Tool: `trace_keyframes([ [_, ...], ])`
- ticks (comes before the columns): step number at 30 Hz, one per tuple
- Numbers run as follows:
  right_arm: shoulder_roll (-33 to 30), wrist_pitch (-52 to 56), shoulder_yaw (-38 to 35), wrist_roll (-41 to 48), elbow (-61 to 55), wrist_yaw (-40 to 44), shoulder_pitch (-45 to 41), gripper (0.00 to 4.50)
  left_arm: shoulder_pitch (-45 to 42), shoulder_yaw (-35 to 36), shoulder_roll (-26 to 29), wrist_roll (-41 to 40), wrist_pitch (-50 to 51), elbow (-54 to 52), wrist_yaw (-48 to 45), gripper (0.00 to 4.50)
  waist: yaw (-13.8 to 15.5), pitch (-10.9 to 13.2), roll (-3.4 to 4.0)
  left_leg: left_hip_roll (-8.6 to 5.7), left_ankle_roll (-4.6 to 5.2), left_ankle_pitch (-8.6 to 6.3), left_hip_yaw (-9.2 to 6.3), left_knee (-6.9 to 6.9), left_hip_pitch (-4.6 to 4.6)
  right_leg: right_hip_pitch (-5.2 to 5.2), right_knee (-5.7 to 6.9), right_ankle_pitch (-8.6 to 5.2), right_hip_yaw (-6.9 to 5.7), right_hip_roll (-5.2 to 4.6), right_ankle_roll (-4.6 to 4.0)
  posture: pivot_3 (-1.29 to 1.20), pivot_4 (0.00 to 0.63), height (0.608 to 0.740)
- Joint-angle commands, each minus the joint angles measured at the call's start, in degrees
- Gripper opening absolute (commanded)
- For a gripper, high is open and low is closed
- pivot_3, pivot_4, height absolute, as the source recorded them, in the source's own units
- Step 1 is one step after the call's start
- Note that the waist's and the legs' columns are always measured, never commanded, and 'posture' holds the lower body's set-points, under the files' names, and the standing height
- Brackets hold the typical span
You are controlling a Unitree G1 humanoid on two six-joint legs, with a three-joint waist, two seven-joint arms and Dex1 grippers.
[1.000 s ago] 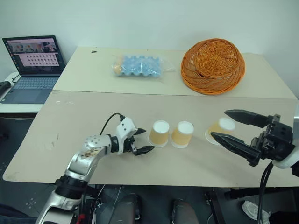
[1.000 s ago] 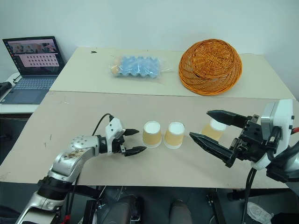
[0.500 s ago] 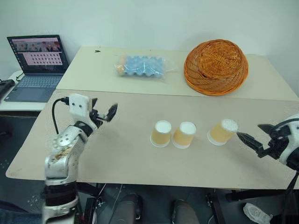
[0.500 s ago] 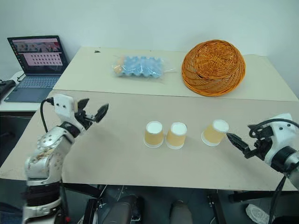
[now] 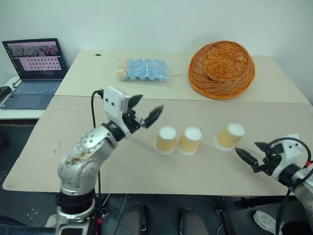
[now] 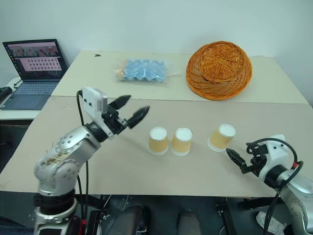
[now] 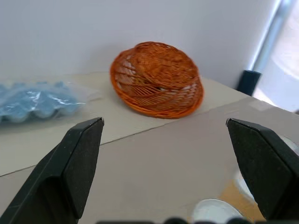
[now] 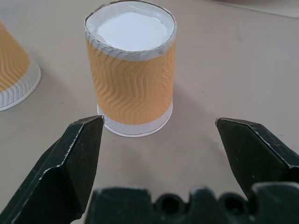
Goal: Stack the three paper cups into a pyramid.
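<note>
Three paper cups stand upside down in a row on the near table, white bases up: the left cup (image 5: 166, 140) and middle cup (image 5: 190, 141) side by side with a small gap between them, the right cup (image 5: 229, 136) apart from them. My left gripper (image 5: 148, 106) hangs open and empty above the table, left of the left cup and pointing toward the basket. My right gripper (image 5: 249, 152) is open and low near the front edge, just right of the right cup (image 8: 131, 70), which stands a short way beyond its fingers (image 8: 79, 154).
An orange wicker basket (image 5: 222, 68) lies upturned on the far table. A blue egg tray in a plastic bag (image 5: 144, 69) sits to its left. An open laptop (image 5: 34, 73) is on a side table at the far left. A seam separates the two tables.
My left gripper rose from the table beside the left cup and now hangs above it. My right gripper sank and drew back to the right of the right cup. The cups stayed put.
</note>
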Motion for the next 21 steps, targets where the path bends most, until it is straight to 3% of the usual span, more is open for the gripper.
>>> trace_keyframes([
  [1, 0.33, -1.45, -1.03, -1.1, 0.65, -0.55, -2.22, 4.5, -3.06, 3.26, 10.38, -8.64, 3.52, -0.74, -13.1, 4.47, -0.37, 0.01, 0.01, 0.01, -0.03, 0.02, 0.01, 0.0, 0.01, -0.06, 0.07, -0.04, 0.0, 0.01, -0.01, 0.0, 0.15, 0.726],
  [6, 1.51, -1.73, 1.15, -1.59, 0.52, 0.29, -3.98, 4.5, -7.45, 3.12, 16.33, -9.58, 1.95, 3.98, -18.61, 4.47, -0.29, 0.04, 0.05, -0.01, -0.04, 0.02, -0.05, 0.01, 0.24, -0.07, 0.1, -0.09, -0.04, 0.02, 0.0, 0.0, 0.15, 0.726],
  [21, 5.77, -3.34, 4.12, -4.79, 5.37, -1.85, -10.76, 4.5, -7.87, 0.78, 16.76, -9.18, 0.72, 4.2, -19.01, 4.47, -0.63, 0.04, 0.05, 0.0, -0.04, 0.01, -0.02, -0.1, 0.43, 0.16, 0.03, -0.11, 0.01, -0.01, 0.01, 0.0, 0.15, 0.726],
])
